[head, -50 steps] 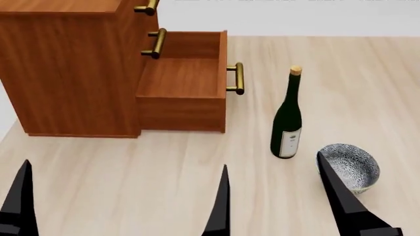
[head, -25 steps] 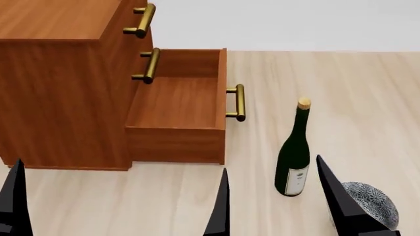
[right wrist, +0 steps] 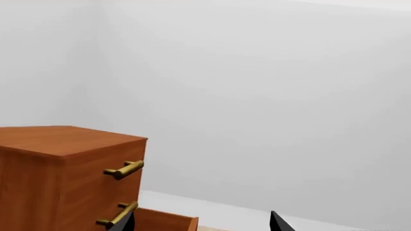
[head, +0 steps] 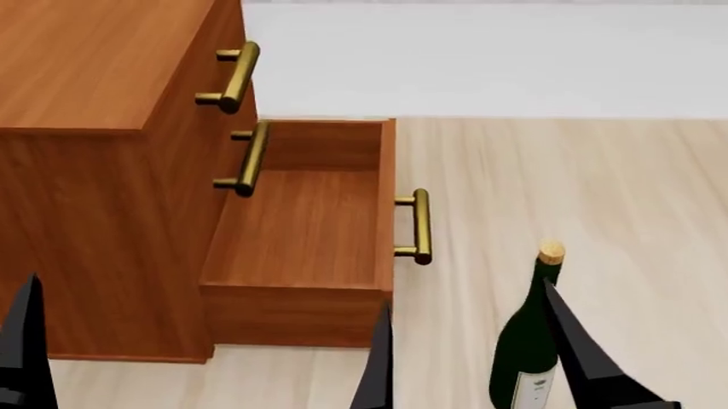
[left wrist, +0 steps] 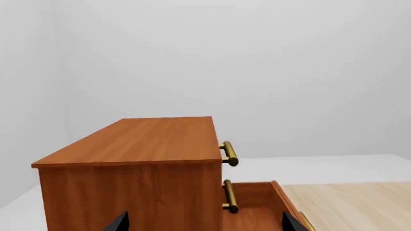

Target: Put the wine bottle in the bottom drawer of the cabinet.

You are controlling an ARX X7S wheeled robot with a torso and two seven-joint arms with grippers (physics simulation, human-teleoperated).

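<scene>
Both pairs of my fingers stand spread apart, nothing between them. Left gripper (head: 199,362): one black fingertip at the head view's left edge, the other (head: 377,366) out of that view. Right gripper (head: 466,358): its outer finger (head: 586,362) overlaps the wine bottle (head: 526,345) in the head view; contact cannot be judged. Wine bottle upright on the pale wooden floor (head: 569,179), cork (head: 551,252) on top, white label partly visible at the lower edge. It stands just beside the bottom drawer (head: 298,230), on its handle side. Drawer pulled out of the cabinet (head: 91,170), interior bare, brass handle (head: 418,226) facing the bottle. Wrist views show only fingertips, cabinet, open drawer, floor and grey wall.
</scene>
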